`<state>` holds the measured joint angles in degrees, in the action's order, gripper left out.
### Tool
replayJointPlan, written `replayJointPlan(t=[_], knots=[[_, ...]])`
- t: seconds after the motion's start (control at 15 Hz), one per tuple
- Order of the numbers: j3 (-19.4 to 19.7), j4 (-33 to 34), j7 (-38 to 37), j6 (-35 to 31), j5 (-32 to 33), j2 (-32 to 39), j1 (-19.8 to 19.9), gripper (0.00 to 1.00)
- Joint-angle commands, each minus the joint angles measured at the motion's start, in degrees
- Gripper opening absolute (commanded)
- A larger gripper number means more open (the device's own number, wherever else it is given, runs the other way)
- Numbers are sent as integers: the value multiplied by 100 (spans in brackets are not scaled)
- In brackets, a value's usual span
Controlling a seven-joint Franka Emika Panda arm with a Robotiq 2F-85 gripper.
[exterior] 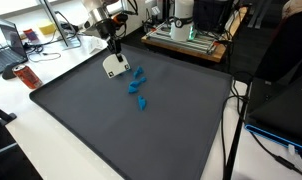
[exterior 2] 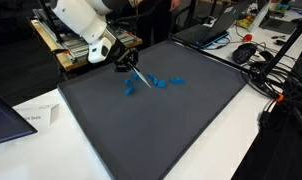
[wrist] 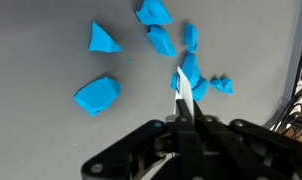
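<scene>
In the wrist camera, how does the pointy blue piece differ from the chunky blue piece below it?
The pointy blue piece is a sharp-cornered triangle; the chunky blue piece is broader and blockier. The pointy one lies farther from the pincer holding the white strip, the chunky one nearer. Both are the same blue and lie loose on the grey mat.

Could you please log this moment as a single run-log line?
gripper: shut on white blade | tip: at blue pieces | surface: dark mat
</scene>
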<state>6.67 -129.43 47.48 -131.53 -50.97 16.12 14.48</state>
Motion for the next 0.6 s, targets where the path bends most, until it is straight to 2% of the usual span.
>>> replayJointPlan(t=[0.0,0.53], knots=[[106,-149,353,301,143,-127,137,1],[246,-301,1146,444,-107,-159,355,1]])
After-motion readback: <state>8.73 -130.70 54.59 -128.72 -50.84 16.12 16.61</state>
